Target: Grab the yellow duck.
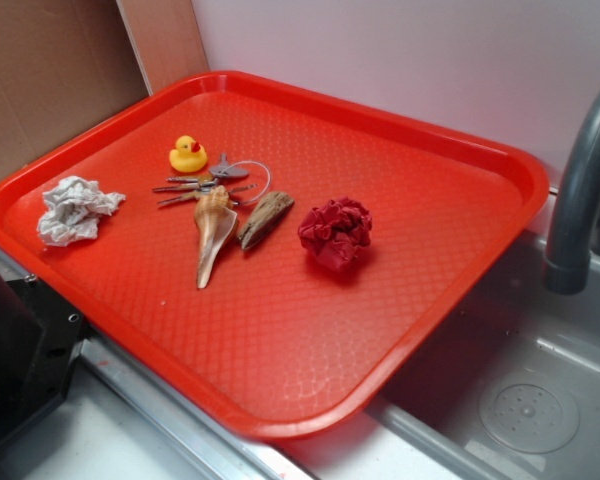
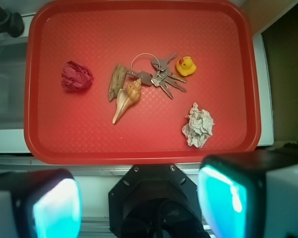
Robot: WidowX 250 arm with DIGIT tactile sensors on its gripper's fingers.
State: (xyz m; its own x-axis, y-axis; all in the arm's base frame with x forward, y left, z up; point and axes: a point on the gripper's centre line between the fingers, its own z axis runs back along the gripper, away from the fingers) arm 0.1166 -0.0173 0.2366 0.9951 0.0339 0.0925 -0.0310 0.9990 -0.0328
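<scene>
Red tray (image 1: 460,130) holds yellow duck (image 1: 187,155), keys (image 1: 205,185), seashell (image 1: 213,228) (tan).

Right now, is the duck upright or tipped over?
Upright. The yellow duck sits on its base on the red tray, head on top, beside the keys.

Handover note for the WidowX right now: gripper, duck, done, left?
Gripper: open, empty, held high above the near edge of the red tray.
Yellow duck: upright on the tray, untouched, right beside the keys; the seashell and crumpled paper lie apart from it.
Done: nothing yet.
Left: move over the duck, descend, close, lift. Watch the keys during the grasp.
</scene>
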